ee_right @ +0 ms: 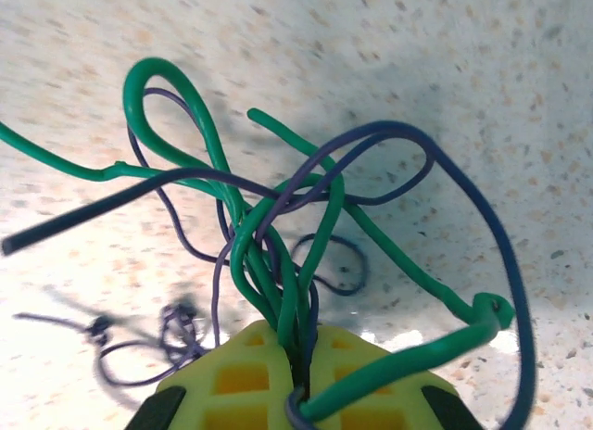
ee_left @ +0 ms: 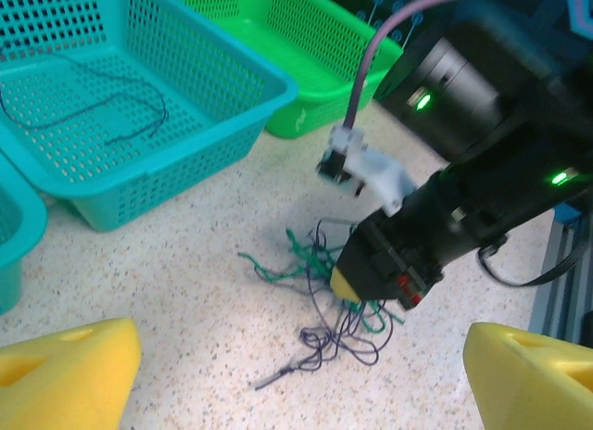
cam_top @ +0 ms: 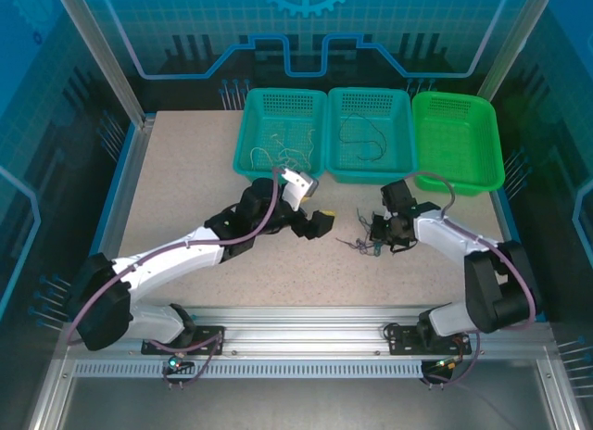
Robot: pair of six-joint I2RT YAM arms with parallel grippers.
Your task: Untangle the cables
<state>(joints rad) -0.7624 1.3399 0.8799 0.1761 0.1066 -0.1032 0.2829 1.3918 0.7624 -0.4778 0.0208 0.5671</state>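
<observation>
Three baskets [cam_top: 371, 178], cables [ee_right: 278, 296] nearby — right hand [ee_right: 303, 374] gripping

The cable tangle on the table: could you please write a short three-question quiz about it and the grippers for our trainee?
1. True or false: the right gripper is shut on the cables.
2. The left gripper is: A open; B shut on the cables; C shut on nothing.
3. In the top view, what colour is the rightmost basket?
Key: 1 true; 2 A; 3 green.
</observation>
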